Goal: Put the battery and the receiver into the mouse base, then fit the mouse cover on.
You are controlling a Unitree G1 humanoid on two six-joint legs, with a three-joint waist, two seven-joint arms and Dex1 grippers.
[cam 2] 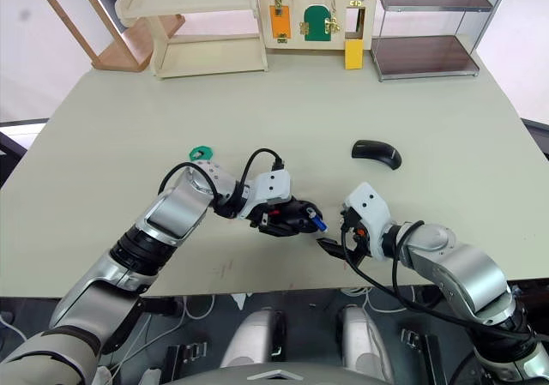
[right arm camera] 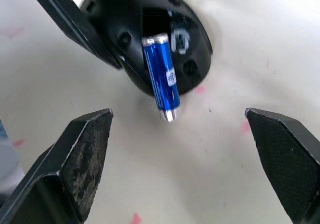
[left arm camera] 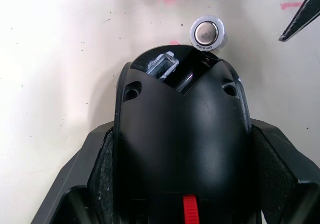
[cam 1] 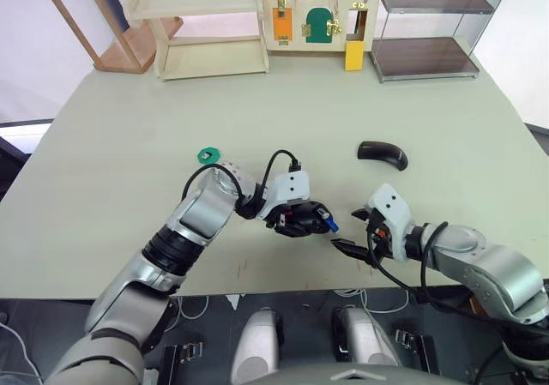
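Left gripper (cam 1: pixel 296 218) clamped on the mouse base (left arm camera: pixel 180 149), fingers on either flank, inner side up with a red part near the wrist end. Battery (right arm camera: pixel 161 77) resting half in the base's far-end slot, blue body tilted, silvery end sticking out past the rim toward the right gripper (cam 1: pixel 352 233). Metal-lined socket (left arm camera: pixel 164 66) visible in the base just beside the battery. Right gripper empty, fingers spread wide apart, just short of the battery's silvery end, not touching it; both hovering low over the pale green table (cam 1: pixel 129 145). Mouse cover (cam 1: pixel 383 153) lying alone on the table beyond the right gripper, well apart from the base. Small green ring-shaped item (cam 1: pixel 208 154) on the table beyond the left forearm. Farther back along the table's far edge: pale wooden shelf (cam 1: pixel 202 25), latch board with orange and green panels (cam 1: pixel 313 16), metal shelf unit with dark trays (cam 1: pixel 429 25).
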